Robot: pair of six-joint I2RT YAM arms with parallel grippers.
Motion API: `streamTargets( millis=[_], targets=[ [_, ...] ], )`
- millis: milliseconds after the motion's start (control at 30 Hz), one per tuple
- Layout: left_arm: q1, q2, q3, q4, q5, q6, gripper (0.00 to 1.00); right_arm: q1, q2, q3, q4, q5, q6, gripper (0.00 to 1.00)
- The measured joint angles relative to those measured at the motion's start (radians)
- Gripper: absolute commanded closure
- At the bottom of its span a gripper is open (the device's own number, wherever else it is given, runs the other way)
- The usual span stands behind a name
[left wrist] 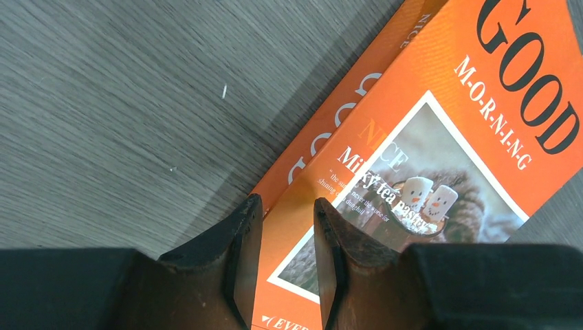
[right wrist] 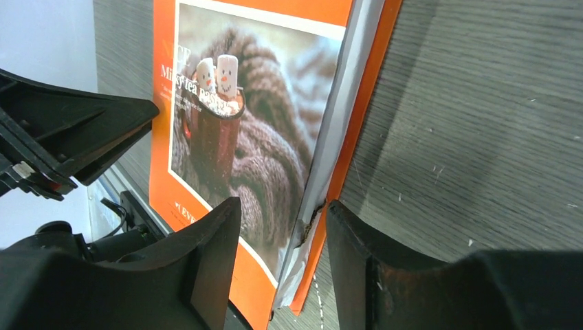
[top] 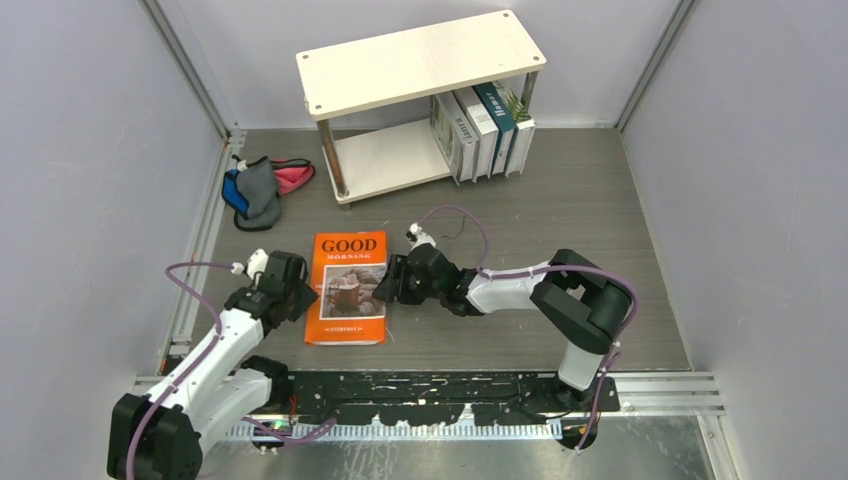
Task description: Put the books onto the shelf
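Note:
The orange "GOOD MORNING" book [top: 348, 290] [left wrist: 447, 103] [right wrist: 240, 137] lies cover up on the table, in front of the shelf [top: 420, 60]. My left gripper [top: 303, 295] [left wrist: 287, 206] is at its spine edge, jaws open, one finger over the spine side and the other over the cover. My right gripper [top: 390, 282] [right wrist: 283, 206] is at the opposite page edge, which sits between its open jaws with a gap on each side. Several books [top: 482, 130] stand upright at the right end of the shelf's lower board.
A blue, grey and pink cloth bundle [top: 262, 188] lies left of the shelf, near the left wall. The lower board's left part [top: 385, 160] is bare. The left arm's black gripper body [right wrist: 69, 137] shows beyond the book in the right wrist view.

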Motion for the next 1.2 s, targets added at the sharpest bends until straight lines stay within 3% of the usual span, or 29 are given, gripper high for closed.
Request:
streamTargets(
  millis=[367, 833, 1200],
  targets=[
    [0.019, -0.022, -0.008, -0.001, 0.01, 0.016, 0.65, 0.012, 0.039, 0.0, 0.023, -0.013, 0.024, 0.62],
    [0.039, -0.044, -0.013, -0.013, 0.019, 0.034, 0.61, 0.012, 0.056, 0.0, 0.066, -0.016, 0.09, 0.98],
    [0.052, -0.105, -0.013, -0.031, 0.03, 0.037, 0.52, -0.008, 0.007, -0.051, 0.092, -0.036, 0.115, 0.99]
  ],
)
